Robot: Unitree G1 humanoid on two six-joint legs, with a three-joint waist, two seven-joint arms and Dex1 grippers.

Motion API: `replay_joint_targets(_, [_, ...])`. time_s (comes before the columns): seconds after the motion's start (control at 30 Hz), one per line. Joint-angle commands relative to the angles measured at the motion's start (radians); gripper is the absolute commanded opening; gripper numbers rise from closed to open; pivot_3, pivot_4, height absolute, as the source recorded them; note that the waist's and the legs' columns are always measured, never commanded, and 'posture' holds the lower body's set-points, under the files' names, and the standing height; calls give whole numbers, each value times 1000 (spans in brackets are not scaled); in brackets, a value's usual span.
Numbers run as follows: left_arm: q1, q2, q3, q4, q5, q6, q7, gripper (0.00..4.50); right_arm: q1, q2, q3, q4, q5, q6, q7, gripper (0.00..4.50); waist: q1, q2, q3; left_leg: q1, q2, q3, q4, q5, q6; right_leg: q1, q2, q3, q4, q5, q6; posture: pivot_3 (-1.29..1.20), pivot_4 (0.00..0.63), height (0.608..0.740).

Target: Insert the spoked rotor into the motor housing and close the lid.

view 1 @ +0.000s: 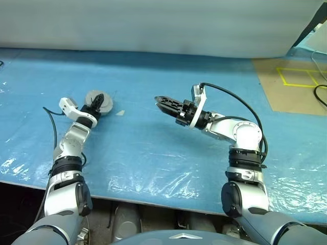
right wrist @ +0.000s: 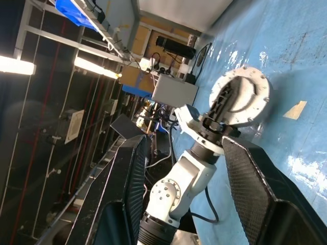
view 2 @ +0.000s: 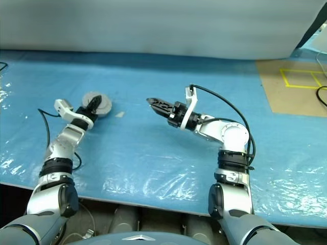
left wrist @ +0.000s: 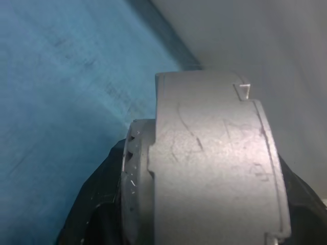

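Blue plastic-covered bench [view 1: 153, 153] below a pale grey wall [view 1: 153, 25]; brown floor patch [view 1: 299, 87] with yellow tape lines [view 1: 299, 76] at right.

Blue plastic sheet [view 1: 153, 153] over the whole table, wrinkled and glossy along the near edge. Small pale scrap [view 1: 120, 113] lying flat on it, left of centre. Grey wall [view 1: 153, 25] along the far side. Brown board [view 1: 291, 84] at far right, marked with yellow tape lines [view 1: 299, 76]. Black cable [view 1: 321, 94] curling at the right edge. In the right wrist view, lit strip lights [right wrist: 18, 65], shelving and a grey box [right wrist: 173, 91].
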Motion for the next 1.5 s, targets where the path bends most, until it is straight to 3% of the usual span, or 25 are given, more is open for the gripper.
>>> replay_joint_targets(0.03, [-60, 32, 27, 18, 19, -41, -35, 2624, -2, -4, 2, -18, 18, -10, 8, 2457, 0, 0, 0, 0, 0, 0, 0, 0, 0, 0, 0, 0, 0, 0, 0, 0, 150, 740])
replay_joint_targets(0.17, [-60, 50, 36, 64, 55, -59, -35, 2624, -1, -7, 7, -21, 16, -13, 12, 2457, -3, 0, 0, 0, 0, 0, 1, 0, 0, 0, 0, 0, 2, 0, 0, 0, 150, 740])
replay_joint_targets(0.3, [-38, 70, 5, 40, 131, -81, 1, 3720, -1, -7, 10, -20, 17, -17, 14, 2497, -4, 0, 0, 1, 0, 0, 1, 0, 0, 0, 0, 0, 2, 0, 0, 0, 150, 740])
replay_joint_targets(0.47, [50, 141, 31, -81, 161, -61, 21, 3720, 2, -10, 19, -26, 14, -20, 25, 2497, -7, 0, 0, 1, 1, 0, 1, 0, 0, 0, 0, 0, 2, 0, 0, 0, 150, 740])
replay_joint_targets(0.63, [123, 239, 76, -76, 212, -105, 60, 3720, 2, -7, 27, -22, 8, -35, 37, 2497, -6, 0, 0, 1, 1, 0, 1, 0, 0, 0, 0, 0, 2, 0, 0, 0, 150, 740])
replay_joint_targets(0.77, [156, 263, 94, -104, 221, -127, 47, 3720, 1, -4, 39, -16, 2, -42, 50, 2497, 0, 0, 0, 3, 1, 0, 1, 0, 0, 3, 0, 0, 2, 0, 0, 0, 150, 740])
replay_joint_targets(0.97, [276, 203, 37, -485, 49, 32, -151, 3720, 9, -44, 84, -62, -46, -66, 109, 2497, -1, -1, 0, 3, 1, 0, 1, 0, 0, 3, -1, 0, 2, 0, -1, 0, 150, 740])
replay_joint_targets(1.07, [308, 195, 29, -737, -199, 249, -191, 3720, 38, -121, 126, -148, -118, -125, 198, 2497, -1, -1, 0, 3, 1, 0, 1, 0, 0, 3, -1, 0, 2, 0, -1, 0, 150, 740])
replay_joint_targets(1.13, [313, 230, -26, -867, -273, 348, -229, 3720, 63, -191, 156, -194, -188, -190, 266, 2497, -1, -2, 0, 2, 1, 1, 1, 0, 0, 2, -1, 0, 2, 0, -1, 0, 150, 740])
replay_joint_targets(1.27, [320, 293, -185, -984, -196, 377, -321, 3720, 105, -325, 182, -263, -290, -293, 377, 2497, -4, 1, 0, 6, 0, 2, 0, 0, 0, 3, 0, 2, 3, 0, -1, 0, 150, 740])
replay_joint_targets(1.5, [291, 299, -479, -868, 148, 153, -480, 3720, 188, -501, 310, -307, -581, -506, 460, 2497, -8, 1, 0, 8, 1, 5, 0, 0, 0, 3, 1, 5, 2, -1, 0, 0, 150, 740])
